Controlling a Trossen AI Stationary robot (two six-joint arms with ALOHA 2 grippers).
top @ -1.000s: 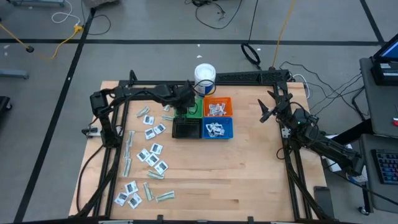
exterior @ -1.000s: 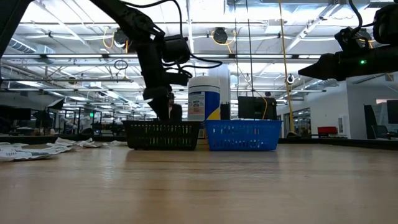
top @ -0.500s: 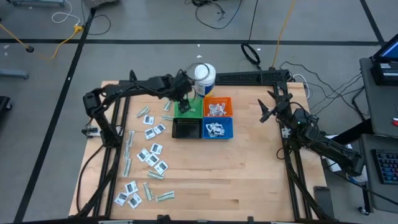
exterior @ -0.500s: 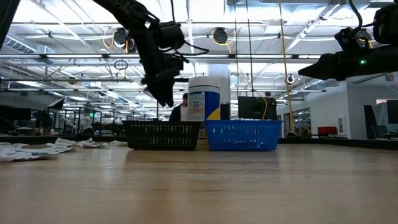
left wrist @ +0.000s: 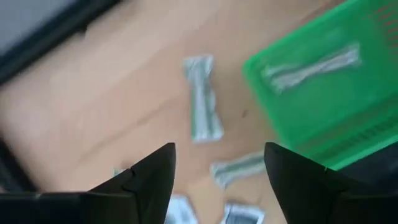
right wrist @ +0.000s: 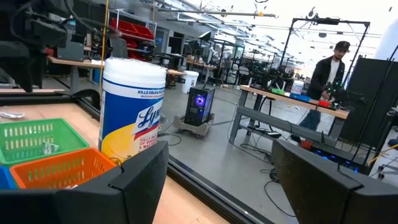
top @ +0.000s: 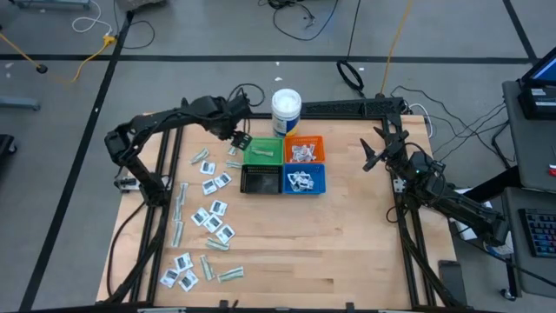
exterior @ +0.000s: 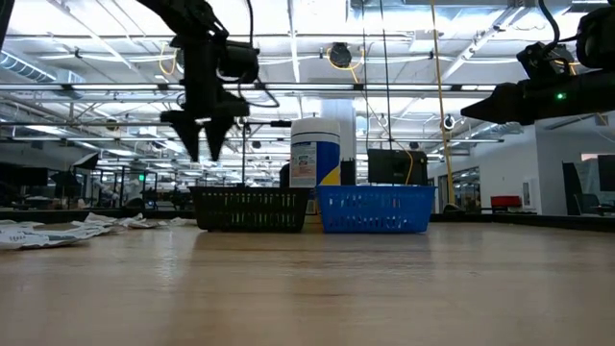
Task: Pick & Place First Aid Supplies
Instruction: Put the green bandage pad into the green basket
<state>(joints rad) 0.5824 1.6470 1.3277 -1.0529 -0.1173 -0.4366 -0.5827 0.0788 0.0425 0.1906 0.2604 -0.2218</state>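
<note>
Your left gripper (top: 241, 136) has pulled back leftward off the green bin (top: 263, 151) and is hanging open and empty above the table's upper left. One pale-green strip (left wrist: 311, 65) is lying in that bin; other packets (top: 213, 217) are scattered lower left. Your right gripper (top: 372, 155) is waiting open at right.

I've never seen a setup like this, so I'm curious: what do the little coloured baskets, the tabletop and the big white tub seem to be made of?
The green basket, like its neighbours, looks like moulded plastic: bright even colour and slotted, grid-like walls. The tabletop looks like pale wood, probably butcher-block, with long plank seams and grain. The white tub seems to be smooth plastic with a glossy printed label, though that is only a guess from its look.
</note>
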